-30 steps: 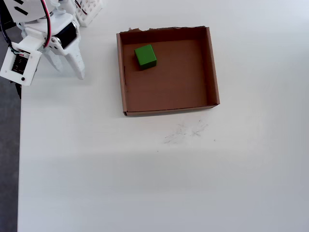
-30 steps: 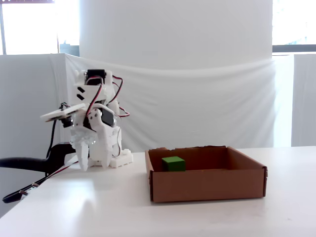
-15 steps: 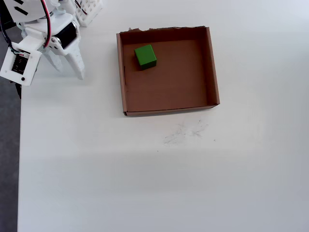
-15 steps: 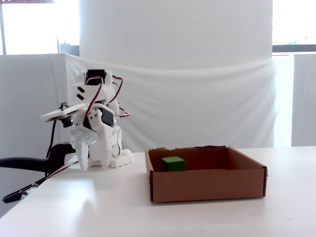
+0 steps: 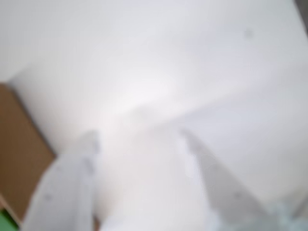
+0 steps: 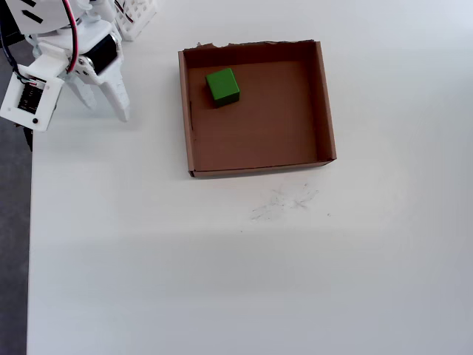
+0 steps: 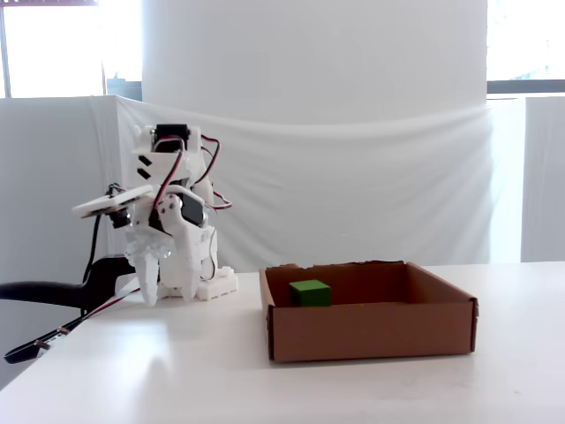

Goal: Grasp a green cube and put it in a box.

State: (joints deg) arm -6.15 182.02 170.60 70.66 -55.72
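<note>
A white counter [image 6: 222, 281] fills most of the overhead view, with faint grey scratch marks [image 6: 284, 201] near its middle. At its far left corner stands a white slotted block [image 6: 137, 16]. Grey floor [image 6: 13, 244] shows past the left edge. In the fixed view, white drapery [image 7: 353, 194] hangs behind the counter's far edge.

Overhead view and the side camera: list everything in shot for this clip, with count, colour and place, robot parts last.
green cube: one, bright green, inside the box near its upper-left corner in the overhead view.
box: one, brown cardboard, low walls, ragged top edge, upper middle of the table.
table: one, white, faint scuff marks just below the box.
backdrop: white cloth behind the table in the fixed view.
arm: one, white with red and black wires, left of the box.
gripper: one, white, open, empty, fingers pointing down toward the table.
</note>
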